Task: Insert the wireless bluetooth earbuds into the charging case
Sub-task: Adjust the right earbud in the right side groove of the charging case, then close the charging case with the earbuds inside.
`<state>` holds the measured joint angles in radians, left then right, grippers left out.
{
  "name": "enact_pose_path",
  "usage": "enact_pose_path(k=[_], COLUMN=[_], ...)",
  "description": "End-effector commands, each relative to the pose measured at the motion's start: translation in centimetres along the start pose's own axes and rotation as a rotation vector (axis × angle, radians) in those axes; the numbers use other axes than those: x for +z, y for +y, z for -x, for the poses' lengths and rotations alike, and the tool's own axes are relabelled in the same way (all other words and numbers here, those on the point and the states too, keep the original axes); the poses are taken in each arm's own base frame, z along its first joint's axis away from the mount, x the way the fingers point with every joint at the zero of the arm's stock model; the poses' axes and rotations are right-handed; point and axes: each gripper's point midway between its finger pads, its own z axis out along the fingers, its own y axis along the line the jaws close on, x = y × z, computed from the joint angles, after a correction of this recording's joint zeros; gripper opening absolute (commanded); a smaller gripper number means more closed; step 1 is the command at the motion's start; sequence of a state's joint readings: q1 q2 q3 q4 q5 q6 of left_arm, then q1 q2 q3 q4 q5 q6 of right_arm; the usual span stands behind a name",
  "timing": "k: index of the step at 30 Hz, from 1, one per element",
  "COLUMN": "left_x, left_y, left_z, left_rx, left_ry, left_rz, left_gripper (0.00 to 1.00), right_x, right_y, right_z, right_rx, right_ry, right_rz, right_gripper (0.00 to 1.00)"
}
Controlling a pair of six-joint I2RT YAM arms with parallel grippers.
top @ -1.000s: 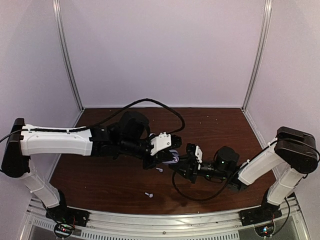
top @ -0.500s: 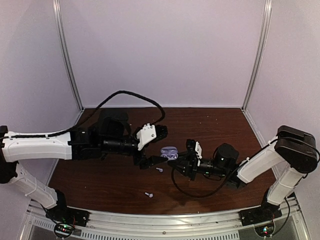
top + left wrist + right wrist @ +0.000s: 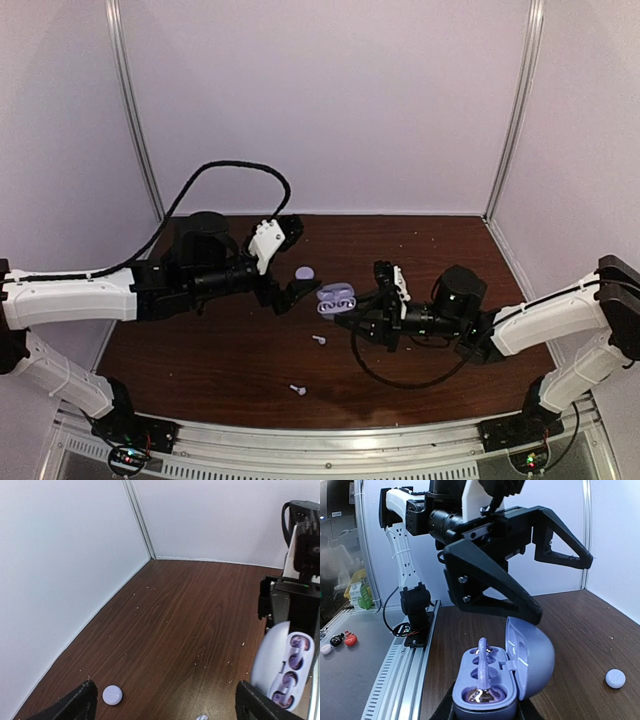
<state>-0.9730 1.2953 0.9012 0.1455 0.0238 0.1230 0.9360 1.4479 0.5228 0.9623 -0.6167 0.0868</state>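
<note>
The lilac charging case (image 3: 336, 299) is open, with my right gripper (image 3: 360, 314) shut on its base. In the right wrist view the case (image 3: 487, 690) shows its wells, a lilac curved piece standing up from them, and its lid (image 3: 532, 660) hinged back. My left gripper (image 3: 296, 262) stands open and empty just left of the case; it shows as a wide black fork (image 3: 562, 590) beyond the case. Two tiny whitish earbuds lie on the table, one (image 3: 319, 340) below the case and one (image 3: 297, 389) nearer the front edge.
A small round pale disc (image 3: 304, 273) lies on the wood between the left fingers, also visible as the disc (image 3: 112, 695) and at the right of the right wrist view (image 3: 615, 678). White walls close the back and sides. A metal rail (image 3: 320, 440) runs along the near edge.
The left gripper opened wide and pulled back to the left, away from the case. The right gripper, still holding the case, shifted slightly up the table.
</note>
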Motion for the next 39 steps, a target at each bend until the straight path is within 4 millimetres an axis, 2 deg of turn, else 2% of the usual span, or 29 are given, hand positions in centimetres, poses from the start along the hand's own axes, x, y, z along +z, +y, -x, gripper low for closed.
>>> enact_pose_path(k=[1, 3, 8, 13, 19, 22, 26, 29, 31, 35, 39], left_x=[0.9, 0.9, 1.0, 0.1, 0.0, 0.3, 0.4, 0.5, 1.1, 2.0, 0.6], left_y=[0.2, -0.4, -3.3, -6.5, -8.4, -8.5, -7.0, -4.5, -1.8, 2.5, 8.0], left_z=[0.7, 0.7, 0.5, 1.4, 0.8, 0.5, 1.2, 1.5, 0.9, -1.0, -2.7], left_rx=[-0.051, -0.069, -0.018, 0.049, 0.082, 0.087, 0.052, -0.001, -0.064, -0.171, -0.321], left_ry=[-0.059, -0.087, -0.109, -0.168, -0.159, -0.141, -0.152, -0.159, -0.126, -0.058, -0.063], left_rz=[-0.006, -0.036, -0.192, -0.323, -0.403, -0.405, -0.318, -0.173, -0.034, 0.139, 0.368], left_gripper=[0.98, 0.98, 0.98, 0.98, 0.98, 0.98, 0.98, 0.98, 0.98, 0.98, 0.98], right_x=[-0.2, -0.5, -0.7, -0.7, -0.7, -0.7, -1.0, -1.4, -1.9, -3.1, -4.1], right_y=[1.1, 1.4, 2.1, 2.3, 2.2, 2.2, 1.7, -0.1, -2.0, -7.1, -11.7], right_z=[0.9, 0.9, 0.3, -0.2, 0.1, 0.1, -0.1, -0.2, -0.4, -1.2, -2.0], right_rx=[0.033, 0.039, 0.065, 0.081, 0.081, 0.082, 0.098, 0.129, 0.169, 0.265, 0.324], right_ry=[0.038, 0.053, 0.106, 0.126, 0.119, 0.121, 0.118, 0.112, 0.116, 0.143, 0.171], right_rz=[0.049, 0.058, 0.093, 0.105, 0.099, 0.097, 0.077, 0.016, -0.043, -0.214, -0.343], right_gripper=[0.00, 0.00, 0.00, 0.00, 0.00, 0.00, 0.00, 0.00, 0.00, 0.00, 0.02])
